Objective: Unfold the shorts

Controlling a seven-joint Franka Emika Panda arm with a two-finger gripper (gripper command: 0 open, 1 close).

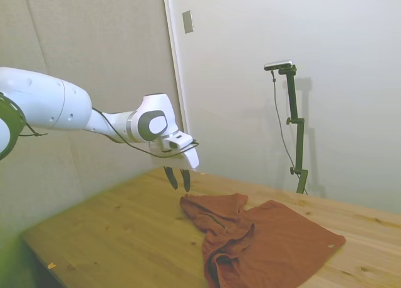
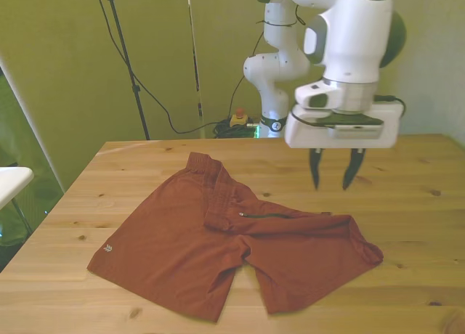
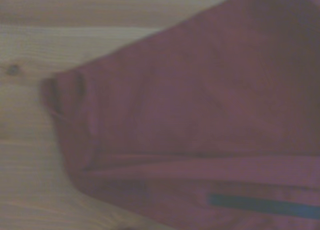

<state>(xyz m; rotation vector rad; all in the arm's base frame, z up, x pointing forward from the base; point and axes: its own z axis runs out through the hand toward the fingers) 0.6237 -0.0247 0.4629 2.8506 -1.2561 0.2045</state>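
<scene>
The rust-brown shorts [image 2: 218, 247] lie on the wooden table [image 2: 436, 225], one leg spread flat toward the front view's left and the other leg [image 2: 320, 254] folded and rumpled toward the front view's right. A dark pocket slit [image 2: 265, 215] shows near the middle. My gripper [image 2: 334, 180] hangs open and empty above the table, just behind the folded leg's edge. From the side, the gripper [image 1: 178, 181] sits a little above the shorts' [image 1: 269, 244] far left corner. Up close, the wrist camera shows a corner of the shorts [image 3: 200, 120] on bare wood.
Bare wood of the table [image 1: 106, 231] lies all around the cloth. A white object's edge [image 2: 11, 180] sits off the table at the front view's left.
</scene>
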